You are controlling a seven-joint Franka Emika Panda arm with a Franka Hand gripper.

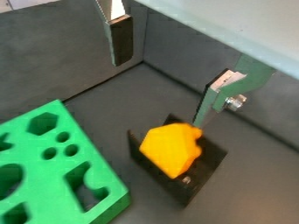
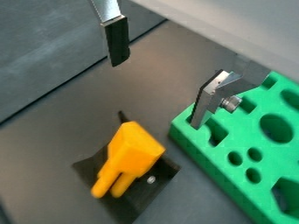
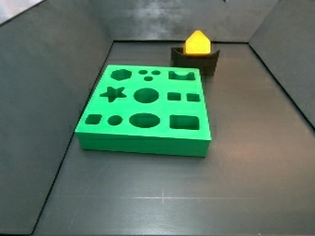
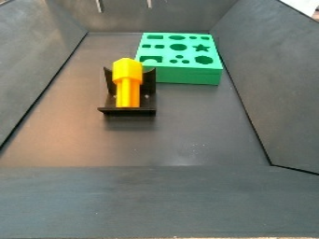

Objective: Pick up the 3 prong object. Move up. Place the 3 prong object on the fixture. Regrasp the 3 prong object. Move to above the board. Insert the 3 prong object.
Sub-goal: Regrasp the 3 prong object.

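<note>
The orange-yellow 3 prong object [image 1: 173,147] [image 2: 128,153] rests in the notch of the dark fixture [image 1: 193,184] [image 2: 149,188], with its prongs pointing toward the back wall. Both side views show it there [image 3: 197,41] [image 4: 127,77] on the fixture [image 3: 197,63] [image 4: 127,110]. My gripper [image 1: 167,74] [image 2: 162,74] is open and empty, raised above the piece and apart from it. The green board [image 1: 47,188] [image 2: 222,149] [image 3: 142,143] [image 4: 187,77] lies beside the fixture.
Dark walls enclose the grey floor on all sides. The fixture stands near the back wall [image 3: 172,23], and the board is close beside it. In a side view only the fingertips [image 4: 147,5] show at the top edge.
</note>
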